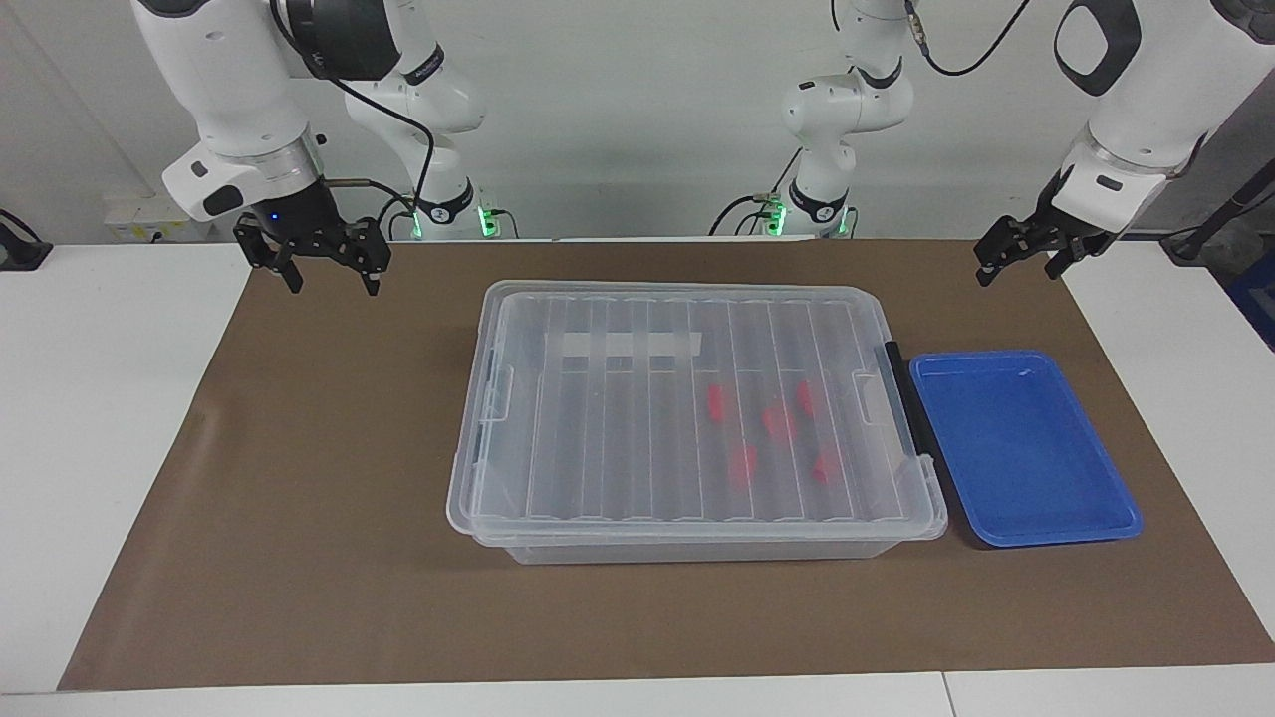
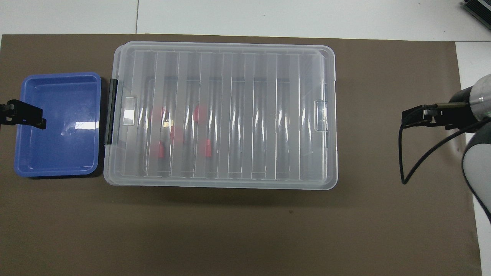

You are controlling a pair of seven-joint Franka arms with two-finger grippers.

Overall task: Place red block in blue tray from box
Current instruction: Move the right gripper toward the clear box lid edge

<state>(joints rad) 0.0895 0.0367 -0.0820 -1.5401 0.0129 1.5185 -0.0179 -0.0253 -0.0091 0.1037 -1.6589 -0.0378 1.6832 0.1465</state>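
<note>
This is a robotics lab, set up as a test bench rather than a lived-in room. Two white Franka arms, the right arm (image 1: 224,90) and the left arm (image 1: 1136,90), stand at a plain white table (image 1: 100,418), their bases (image 1: 443,204) bolted at its edge and lit with green status lights. Black cables (image 1: 388,110) loop openly along the arms. A brown paper mat (image 1: 329,478) covers the work area, squared to the table. The wall (image 1: 637,119) is bare and pale, with a power strip (image 1: 134,214) near the right arm's end.
</note>
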